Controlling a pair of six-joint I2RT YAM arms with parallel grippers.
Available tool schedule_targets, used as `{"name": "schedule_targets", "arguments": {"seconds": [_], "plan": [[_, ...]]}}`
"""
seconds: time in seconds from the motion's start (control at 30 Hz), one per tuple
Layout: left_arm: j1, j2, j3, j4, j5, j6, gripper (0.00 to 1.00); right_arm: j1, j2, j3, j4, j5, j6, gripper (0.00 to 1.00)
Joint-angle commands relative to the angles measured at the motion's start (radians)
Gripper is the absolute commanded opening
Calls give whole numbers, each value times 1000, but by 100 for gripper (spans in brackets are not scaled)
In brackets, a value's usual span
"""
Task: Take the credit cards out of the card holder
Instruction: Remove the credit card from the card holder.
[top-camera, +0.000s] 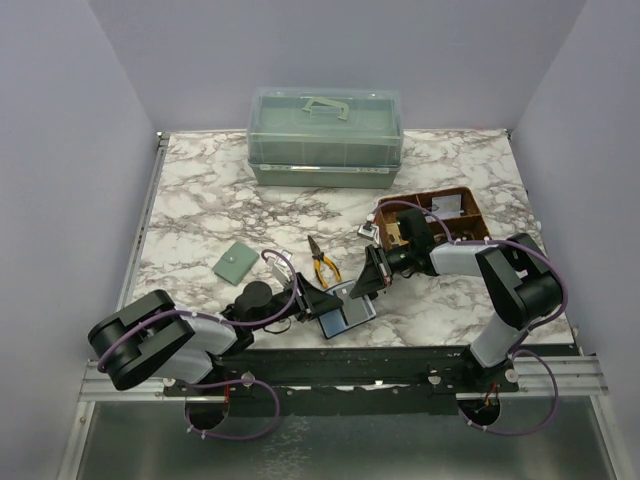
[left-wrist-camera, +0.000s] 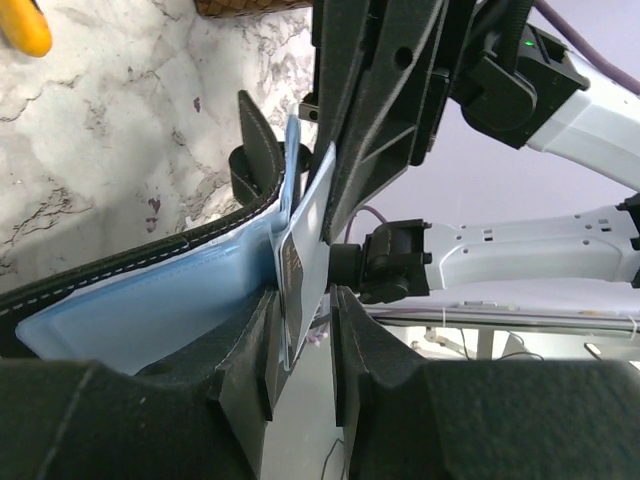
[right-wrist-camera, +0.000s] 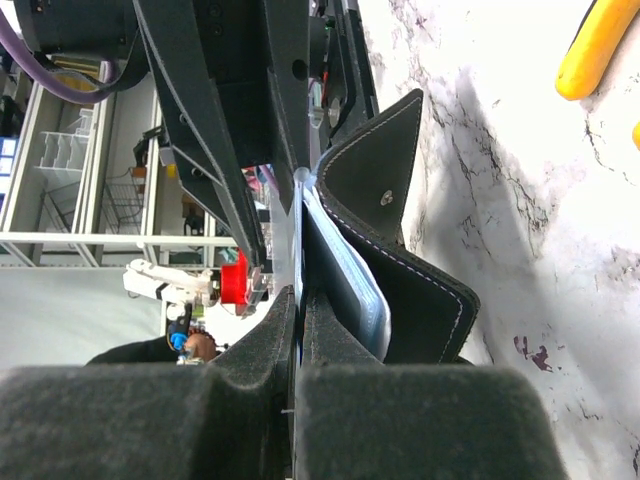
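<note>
My right gripper (top-camera: 368, 283) is pinched tight on the edge of a grey credit card (left-wrist-camera: 312, 225), which stands upright in the blue-lined pocket of the card holder (top-camera: 348, 315). The card holder is held up opened above the marble table (top-camera: 200, 220) near the front edge, between my two grippers, one black flap raised. My left gripper (top-camera: 312, 300) has a finger on either side of the pocket and card; whether they actually squeeze, I cannot tell. Yellow-handled pliers (top-camera: 322, 266) lie just behind

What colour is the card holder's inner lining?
Light blue lining, best seen in the left wrist view.
</note>
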Motion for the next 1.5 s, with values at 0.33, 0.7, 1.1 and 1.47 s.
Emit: {"name": "schedule_targets", "arguments": {"seconds": [0.33, 0.7, 1.1, 1.47], "plan": [[-2, 222, 56, 391, 32, -79, 11, 8, 29, 1, -9, 25, 12, 0], [-2, 346, 65, 562, 13, -128, 0, 8, 38, 14, -69, 57, -45, 0], [-3, 202, 21, 372, 34, 29, 0, 2, -30, 55, -167, 90, -178, 35], [-2, -37, 1, 63, 80, 160, 0, -159, -108, -3, -84, -104, -187, 70]]}}
